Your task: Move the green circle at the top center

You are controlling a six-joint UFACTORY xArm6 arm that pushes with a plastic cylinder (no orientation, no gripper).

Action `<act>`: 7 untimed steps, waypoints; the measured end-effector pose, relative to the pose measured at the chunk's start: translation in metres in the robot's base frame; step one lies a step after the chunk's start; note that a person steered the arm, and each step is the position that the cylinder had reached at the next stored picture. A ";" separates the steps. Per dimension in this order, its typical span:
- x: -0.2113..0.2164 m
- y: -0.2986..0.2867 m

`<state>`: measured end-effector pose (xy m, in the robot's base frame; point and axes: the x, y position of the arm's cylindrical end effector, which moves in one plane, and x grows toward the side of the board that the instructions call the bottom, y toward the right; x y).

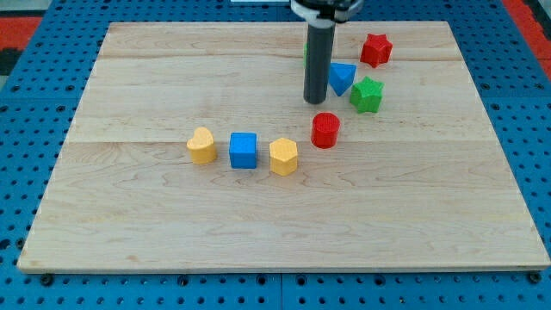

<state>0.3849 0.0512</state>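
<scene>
My tip (pixel 316 102) rests on the wooden board (pixel 155 232) at the top centre. Only a thin green sliver (pixel 306 52) shows at the rod's left edge, high up; the rod hides the rest, so I cannot make out its shape. A blue triangle (pixel 342 77) lies just right of the rod, touching or nearly touching it. A green star (pixel 368 95) sits right of the tip. A red star (pixel 376 50) lies at the top right. A red circle (pixel 325 130) is just below the tip.
A yellow heart (pixel 201 145), a blue cube (pixel 244 150) and a yellow hexagon (pixel 283 157) form a row left of centre. A blue pegboard (pixel 26 103) surrounds the board.
</scene>
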 end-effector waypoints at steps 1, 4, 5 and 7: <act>0.030 0.070; 0.055 0.129; -0.005 0.189; -0.031 0.124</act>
<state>0.3538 0.1749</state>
